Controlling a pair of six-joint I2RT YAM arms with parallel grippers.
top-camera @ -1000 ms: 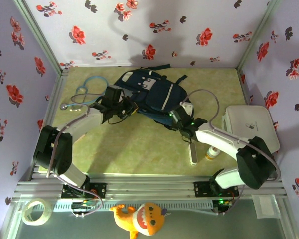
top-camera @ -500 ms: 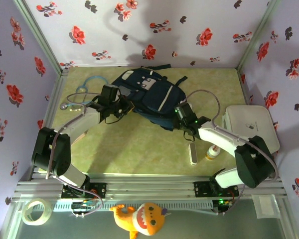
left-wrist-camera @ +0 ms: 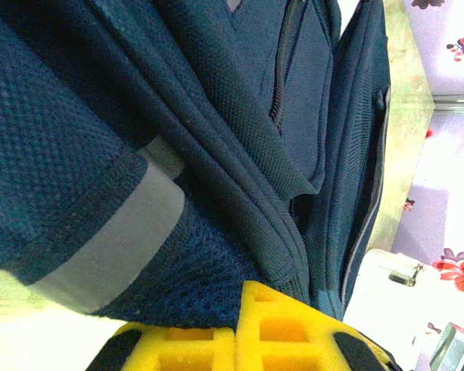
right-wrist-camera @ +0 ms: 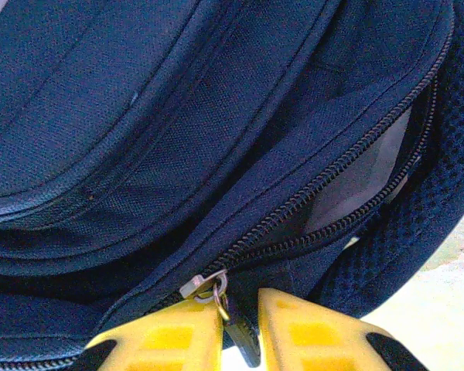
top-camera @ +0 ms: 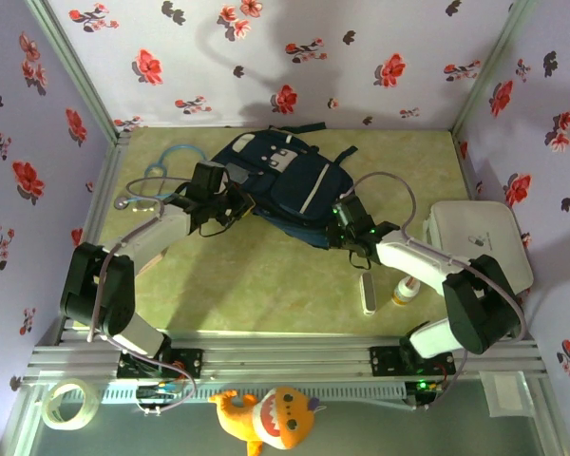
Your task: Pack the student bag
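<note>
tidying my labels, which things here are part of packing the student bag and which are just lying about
In the job: student bag; its zipper pull, between the right fingers; left fingers, at the bag's mesh.

Lying about (some may be meant for packing, cannot tell): white case; white stick; small bottle; blue tubing; tape roll; plush toy.

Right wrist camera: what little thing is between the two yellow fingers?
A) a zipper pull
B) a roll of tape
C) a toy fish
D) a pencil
A: a small metal and dark zipper pull on the navy student bag sits right between the right arm's yellow fingers.
</note>
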